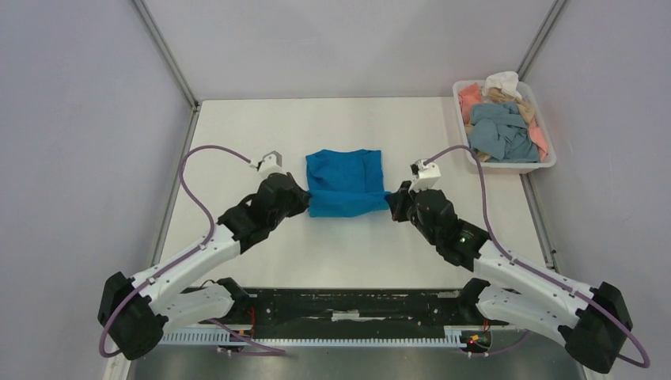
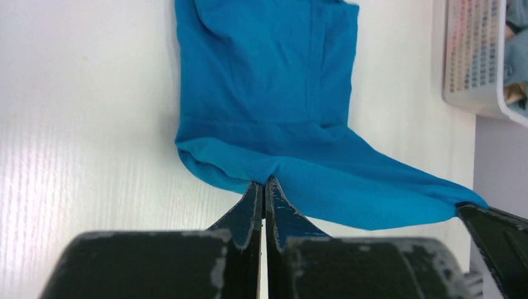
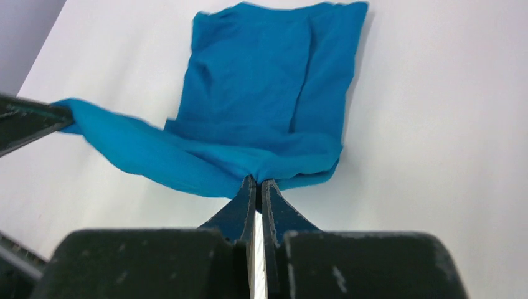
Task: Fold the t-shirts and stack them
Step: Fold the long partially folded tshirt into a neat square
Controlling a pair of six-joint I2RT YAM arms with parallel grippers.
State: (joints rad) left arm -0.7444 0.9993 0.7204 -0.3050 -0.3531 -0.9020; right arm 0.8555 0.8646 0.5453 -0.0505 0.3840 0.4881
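Now left claw (image 2: 264, 184) and right claw (image 3: 258, 182) pinch the blue t-shirt (image 1: 344, 176).

A white table (image 1: 356, 253) stands between plain pale-grey walls (image 1: 79, 119), metal posts (image 1: 164, 55) at the corners, evenly lit.

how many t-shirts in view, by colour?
5. One bright blue t-shirt mid-table, held between left gripper and right gripper; salmon t-shirt, white t-shirt, tan t-shirt, grey-blue t-shirt heaped in the tray. More may be buried there.

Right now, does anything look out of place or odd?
Nothing stands out. The blue t-shirt lies mid-table, its near edge pinched by the left end effector and right end effector; other shirts are heaped in the tray.
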